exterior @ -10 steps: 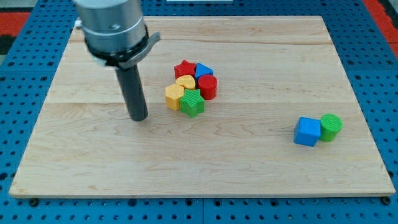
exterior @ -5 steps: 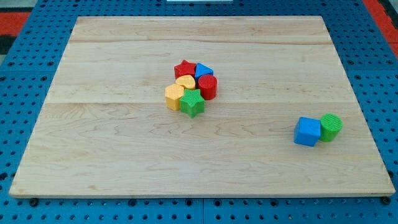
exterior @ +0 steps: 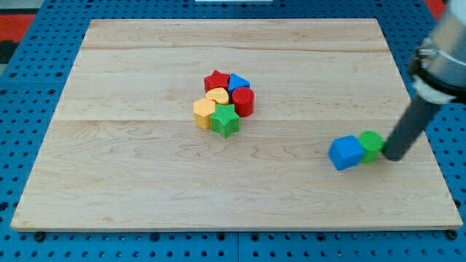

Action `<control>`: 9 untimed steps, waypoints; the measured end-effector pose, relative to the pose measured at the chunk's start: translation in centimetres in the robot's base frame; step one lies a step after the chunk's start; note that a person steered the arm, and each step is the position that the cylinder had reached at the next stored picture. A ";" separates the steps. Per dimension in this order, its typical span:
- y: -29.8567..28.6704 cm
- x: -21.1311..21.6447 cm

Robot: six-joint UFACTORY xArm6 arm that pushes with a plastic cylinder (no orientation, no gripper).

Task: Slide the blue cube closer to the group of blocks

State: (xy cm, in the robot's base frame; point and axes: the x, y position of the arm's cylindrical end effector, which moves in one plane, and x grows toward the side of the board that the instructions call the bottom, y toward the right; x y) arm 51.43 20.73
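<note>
The blue cube point(exterior: 346, 153) lies on the wooden board point(exterior: 145, 182) at the view's lower right. A green cylinder point(exterior: 370, 145) touches its right side. My tip point(exterior: 394, 156) stands just right of the green cylinder, touching or nearly touching it. The group sits near the board's middle: a red star point(exterior: 215, 79), a blue block point(exterior: 239, 81), a red cylinder point(exterior: 243, 102), a yellow heart point(exterior: 217, 95), an orange block point(exterior: 204, 113) and a green star point(exterior: 226, 120).
The arm's grey body point(exterior: 444, 58) comes in from the view's right edge above the rod. A blue pegboard point(exterior: 29, 145) surrounds the board.
The arm left the view from the board's left and reappeared at the right. The blue cube and green cylinder have shifted left.
</note>
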 end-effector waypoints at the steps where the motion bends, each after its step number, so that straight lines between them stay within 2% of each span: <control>1: -5.3 0.0; 3: -14.2 0.0; 6: -23.7 1.1; 8: -31.5 0.7; 9: -33.1 -0.6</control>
State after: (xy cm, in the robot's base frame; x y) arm 50.83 -12.36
